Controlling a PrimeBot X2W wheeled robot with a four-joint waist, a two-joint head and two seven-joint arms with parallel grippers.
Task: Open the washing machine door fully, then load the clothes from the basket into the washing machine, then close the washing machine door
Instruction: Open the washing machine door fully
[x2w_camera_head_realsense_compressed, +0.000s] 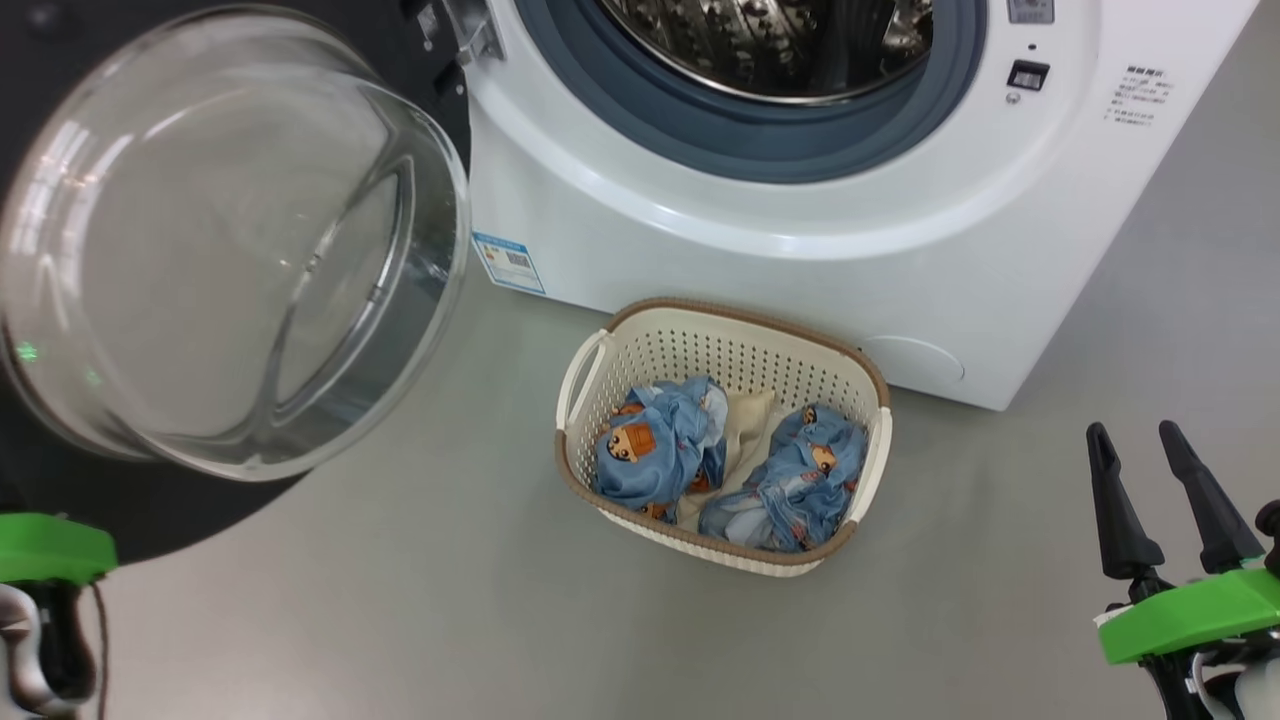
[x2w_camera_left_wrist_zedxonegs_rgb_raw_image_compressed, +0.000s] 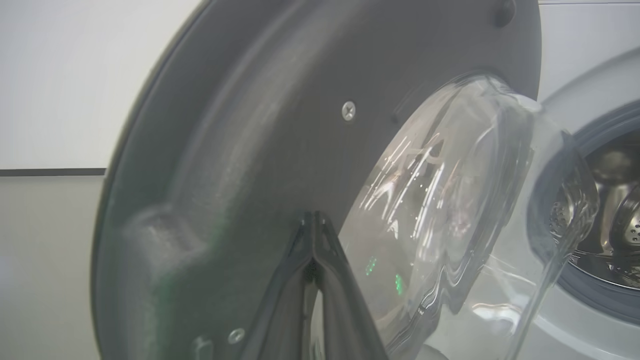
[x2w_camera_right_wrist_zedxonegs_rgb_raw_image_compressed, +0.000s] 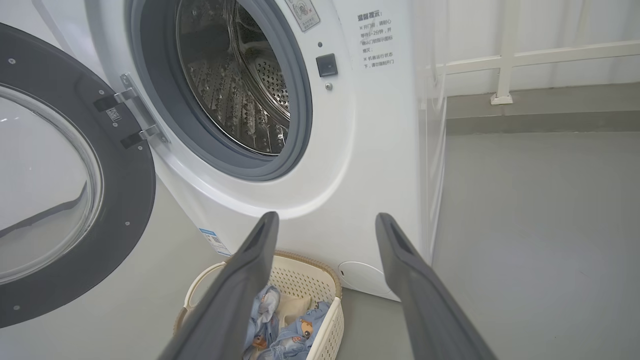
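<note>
A: Risks?
B: Left of the basket (x2w_camera_head_realsense_compressed: 745, 318), the washing machine door (x2w_camera_head_realsense_compressed: 230, 250) stands open — glossy black ring, bulging clear glass. The left gripper (x2w_camera_left_wrist_zedxonegs_rgb_raw_image_compressed: 313, 222), fingers pressed together on nothing, points at its inner face (contact unclear); a nudge could swing it back.
A: The clothes (x2w_camera_head_realsense_compressed: 650, 450)?
B: In the basket — 2 soft bear-print bundles, 1 cream piece, perforated plastic walls. Right of the basket, the right gripper (x2w_camera_head_realsense_compressed: 1133, 432) hangs, fingers apart; a shallow pinch might drop cloth.
</note>
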